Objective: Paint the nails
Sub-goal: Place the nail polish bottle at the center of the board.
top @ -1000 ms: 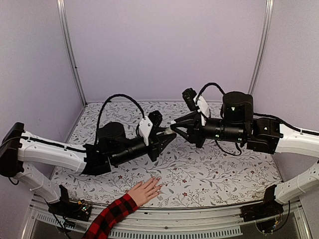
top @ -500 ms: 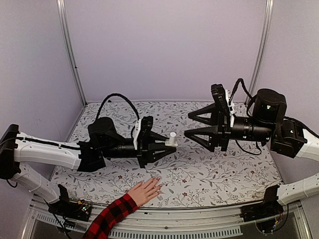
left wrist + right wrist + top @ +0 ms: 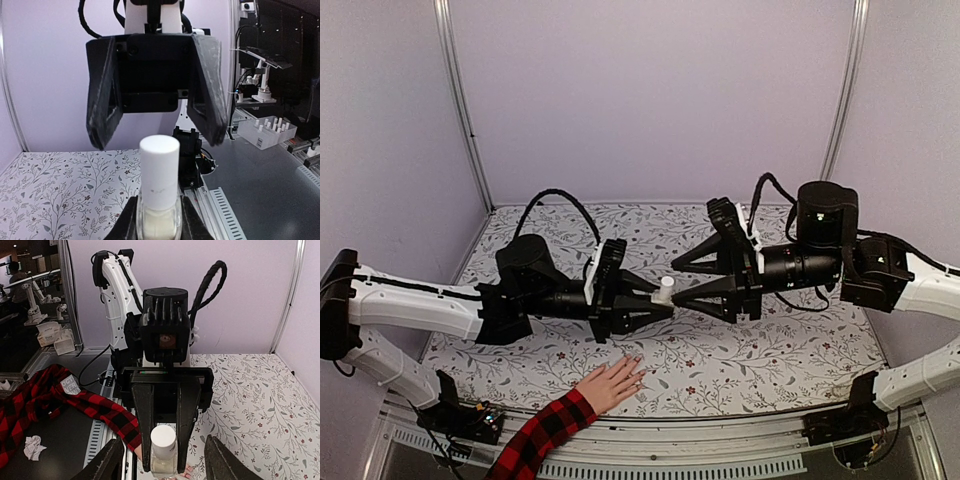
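Note:
My left gripper [image 3: 660,300] is shut on a small clear bottle [image 3: 663,296] with a white cap [image 3: 667,284], held upright above the table. The left wrist view has the bottle [image 3: 159,220] upright between the black fingers [image 3: 125,225]. My right gripper [image 3: 675,284] is open and faces it, one finger on each side of the cap without touching. From the right wrist view the cap [image 3: 163,436] points up. A light-skinned hand [image 3: 610,385] in a red-and-black plaid sleeve [image 3: 545,432] lies flat at the table's near edge, its pale nails [image 3: 638,362] pointing at the grippers.
The table [image 3: 770,345] wears a floral cloth, with lilac walls on three sides. Both arms stretch low across the middle and meet above the cloth. The plaid sleeve [image 3: 97,407] crosses the metal rail [image 3: 97,440] at the near edge.
The right gripper let go at the cap, drew back to the right and opened wide, then came back left around the cap. The left arm levelled out with the bottle. The hand stayed still.

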